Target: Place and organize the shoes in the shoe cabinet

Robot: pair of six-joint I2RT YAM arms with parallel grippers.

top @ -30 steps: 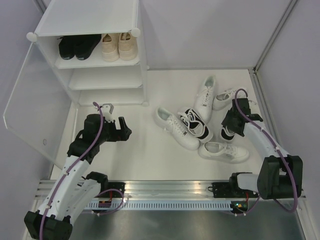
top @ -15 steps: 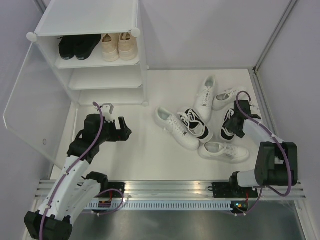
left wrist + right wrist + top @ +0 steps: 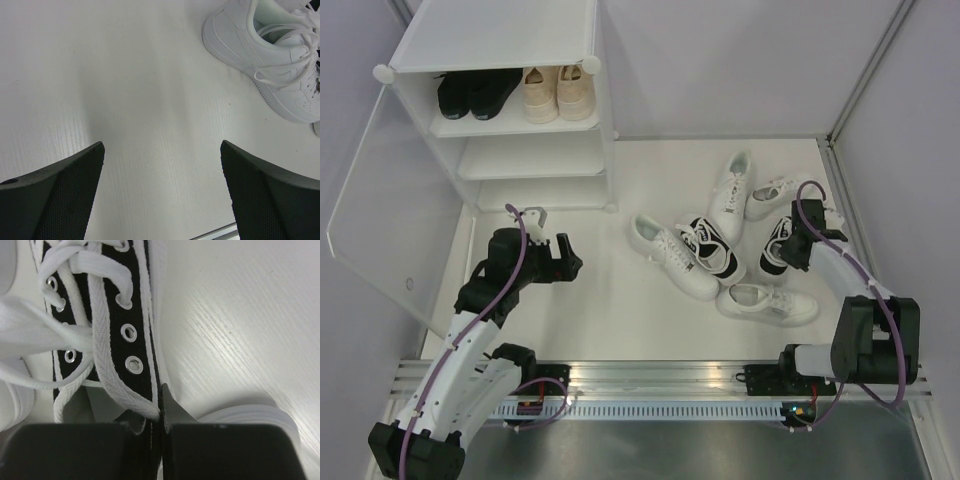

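A white ribbed bench (image 3: 610, 310) is enclosed by pale grey walls (image 3: 720, 60); a slotted metal rail (image 3: 660, 376) is fixed along its near edge.

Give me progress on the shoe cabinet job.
Done: black lace-up pair and beige lace-up pair sit on the top shelf of the white plastic cabinet. In hand: right tool shut on a black-and-white sneaker. Left: that one plus five more sneakers on the floor; left tool open.

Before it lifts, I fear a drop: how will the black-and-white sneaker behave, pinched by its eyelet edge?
The black-and-white sneaker, held by its thin eyelet strip in the right tool, will probably sag and dangle. Its loose laces may trail and catch.
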